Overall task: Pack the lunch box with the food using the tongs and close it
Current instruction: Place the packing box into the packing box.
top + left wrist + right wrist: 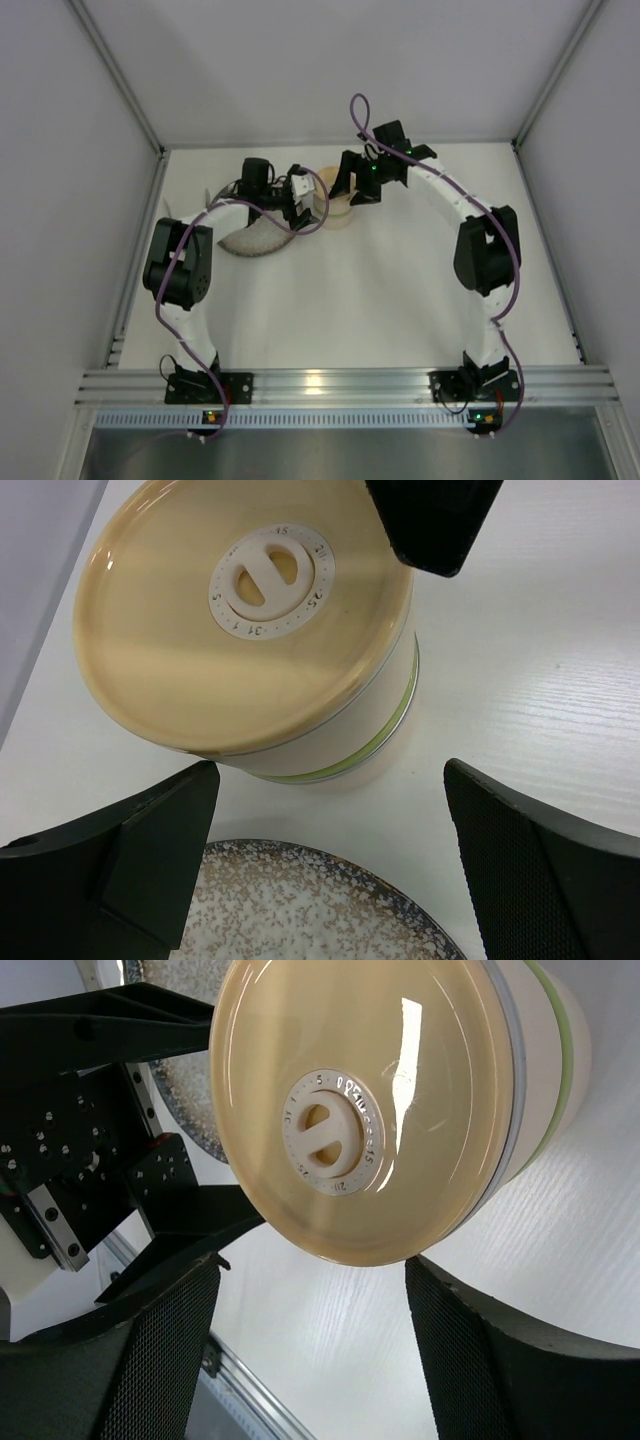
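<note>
Toward the worktop's far edge, locate the round stacked lunch box, tan plastic lid seated. Note left gripper and right gripper flanking it, jaws apart, presumably for clearance.

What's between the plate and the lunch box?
Nothing. In the left wrist view, only a bare strip of white table separates the plate from the lunch box; they don't touch.

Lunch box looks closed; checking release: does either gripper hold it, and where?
Nothing held: left gripper and right gripper both have open jaws, neither clamped on the lunch box.
</note>
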Tool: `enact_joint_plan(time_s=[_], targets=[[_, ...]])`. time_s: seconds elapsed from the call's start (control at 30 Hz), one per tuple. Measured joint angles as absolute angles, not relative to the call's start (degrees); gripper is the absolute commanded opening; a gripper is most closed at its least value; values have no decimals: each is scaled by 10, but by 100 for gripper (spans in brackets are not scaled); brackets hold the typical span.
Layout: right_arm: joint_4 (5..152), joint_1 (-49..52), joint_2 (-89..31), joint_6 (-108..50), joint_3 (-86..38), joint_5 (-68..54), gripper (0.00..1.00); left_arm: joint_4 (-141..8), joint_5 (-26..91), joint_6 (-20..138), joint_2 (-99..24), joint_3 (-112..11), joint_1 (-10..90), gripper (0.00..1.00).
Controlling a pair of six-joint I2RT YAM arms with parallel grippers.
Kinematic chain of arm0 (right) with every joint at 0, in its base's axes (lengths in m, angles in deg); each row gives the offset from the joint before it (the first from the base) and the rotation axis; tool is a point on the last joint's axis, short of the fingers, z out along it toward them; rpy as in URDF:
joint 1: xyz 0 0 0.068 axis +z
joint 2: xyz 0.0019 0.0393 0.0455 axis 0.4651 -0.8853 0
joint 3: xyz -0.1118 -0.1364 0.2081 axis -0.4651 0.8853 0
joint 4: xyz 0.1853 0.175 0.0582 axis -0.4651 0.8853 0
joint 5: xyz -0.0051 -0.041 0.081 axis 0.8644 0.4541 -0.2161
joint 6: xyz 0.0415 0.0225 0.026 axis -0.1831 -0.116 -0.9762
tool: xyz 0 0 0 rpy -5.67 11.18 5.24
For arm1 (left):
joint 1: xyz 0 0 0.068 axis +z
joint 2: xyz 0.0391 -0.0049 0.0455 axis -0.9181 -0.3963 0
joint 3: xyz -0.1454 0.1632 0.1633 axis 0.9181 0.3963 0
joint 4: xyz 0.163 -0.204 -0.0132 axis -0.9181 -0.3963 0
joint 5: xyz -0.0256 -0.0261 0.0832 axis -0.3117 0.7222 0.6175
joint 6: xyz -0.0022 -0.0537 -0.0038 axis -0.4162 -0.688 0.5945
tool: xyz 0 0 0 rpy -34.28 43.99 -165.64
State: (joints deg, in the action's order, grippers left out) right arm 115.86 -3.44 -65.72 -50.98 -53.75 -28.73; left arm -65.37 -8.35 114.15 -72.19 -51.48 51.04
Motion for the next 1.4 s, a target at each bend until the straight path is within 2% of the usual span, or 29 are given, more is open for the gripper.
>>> enact_joint_plan(time_s=[0.97,1.0,1.03,1.2,1.4], targets=[[1196,-34,-593,-460,-529,-298,76,-652,-75,1140,-722,-515,525,99],[1196,-35,-592,-460,-529,-299,77,-652,-75,1139,-722,-515,527,99],[1196,-35,-591,-460,-529,-299,99,-652,-75,1137,-722,-515,529,99],[1195,-54,-568,-456,-513,-295,99,-662,-75,1104,-702,-515,553,99],[1195,-159,-490,-451,-464,-273,100,-722,-46,1038,-629,-519,596,99]])
